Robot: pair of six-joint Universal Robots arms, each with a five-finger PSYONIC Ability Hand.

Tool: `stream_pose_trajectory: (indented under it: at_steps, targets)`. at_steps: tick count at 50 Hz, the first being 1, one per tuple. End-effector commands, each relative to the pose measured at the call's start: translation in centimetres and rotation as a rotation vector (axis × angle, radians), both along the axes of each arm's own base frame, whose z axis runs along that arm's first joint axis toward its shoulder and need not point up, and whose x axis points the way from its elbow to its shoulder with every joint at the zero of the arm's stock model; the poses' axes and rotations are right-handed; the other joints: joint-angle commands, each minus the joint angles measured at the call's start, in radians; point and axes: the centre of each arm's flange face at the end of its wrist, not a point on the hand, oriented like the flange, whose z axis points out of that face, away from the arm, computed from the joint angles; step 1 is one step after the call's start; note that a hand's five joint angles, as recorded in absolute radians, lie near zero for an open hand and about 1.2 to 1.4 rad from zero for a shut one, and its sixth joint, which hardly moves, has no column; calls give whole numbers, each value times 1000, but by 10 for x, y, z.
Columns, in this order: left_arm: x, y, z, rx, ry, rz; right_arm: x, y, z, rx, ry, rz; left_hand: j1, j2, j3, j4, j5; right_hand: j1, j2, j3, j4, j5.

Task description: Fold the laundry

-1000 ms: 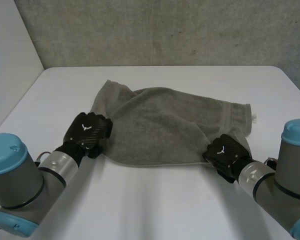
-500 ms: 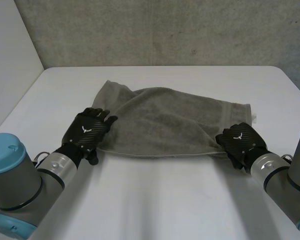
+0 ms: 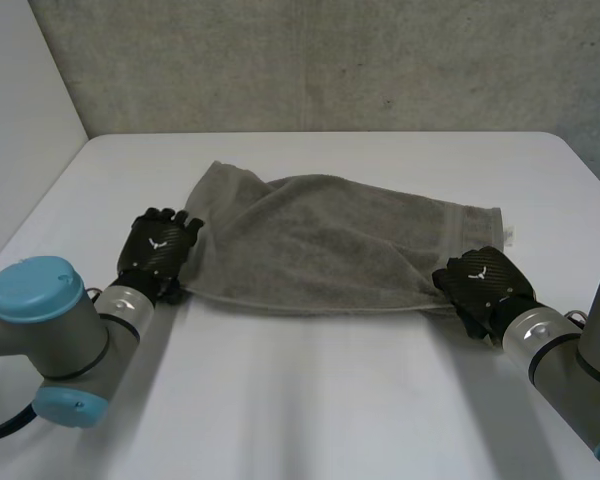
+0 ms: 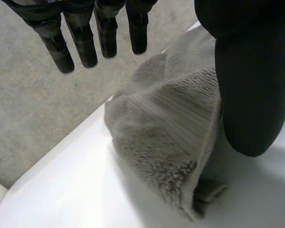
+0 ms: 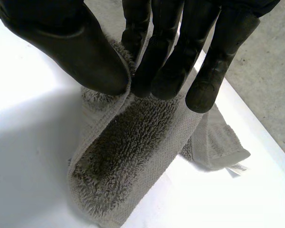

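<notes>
A grey towel (image 3: pixel 330 240) lies across the middle of the white table (image 3: pixel 320 400), doubled over, with its near edge running almost straight between my two hands. My left hand (image 3: pixel 158 250) is at the towel's near-left corner. In its wrist view the fingers (image 4: pixel 85 45) are straight and stand apart from the thumb (image 4: pixel 249 85), and the towel corner (image 4: pixel 166 137) lies loose below them on the table. My right hand (image 3: pixel 480 283) is at the near-right corner. There its thumb (image 5: pixel 76 42) and fingers pinch a fold of the towel (image 5: pixel 128 161).
A small white label (image 3: pixel 509 236) sticks out at the towel's far-right corner. A pale wall panel (image 3: pixel 20 120) stands along the table's left side. A grey wall stands beyond the far edge. Bare tabletop stretches in front of the towel.
My left hand has opened, let go of the towel's corner and drawn back to the left. The right hand pulled its corner to the right, straightening the near edge, and has kept its pinch.
</notes>
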Motion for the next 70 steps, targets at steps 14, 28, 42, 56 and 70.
stream_pose_trajectory:
  at_steps: [14, 28, 42, 56, 70]
  targets:
    - [20, -14, 14, -37, 5, 99, 0, -6, -5, 42, -69, -26, 1100, 1100, 1100, 1101, 1098, -221, -233, -230, -221, -229]
    - [24, -3, 20, -34, 6, 98, -17, -30, -10, 79, -99, -110, 1100, 1100, 1100, 1101, 1098, -672, -684, -680, -672, -680]
    - [37, -12, 27, -51, 12, 141, -23, -24, -8, 210, -104, -141, 1100, 1100, 1100, 1101, 1098, -604, -616, -613, -604, -612]
    - [43, -11, 42, -80, 25, 154, -14, -14, -11, 294, -223, -115, 1100, 1100, 1100, 1101, 1098, -625, -637, -633, -625, -633]
    - [43, -13, 45, -88, 27, 155, -14, -11, -15, 310, -215, -114, 1100, 1100, 1100, 1101, 1098, -645, -657, -654, -645, -653]
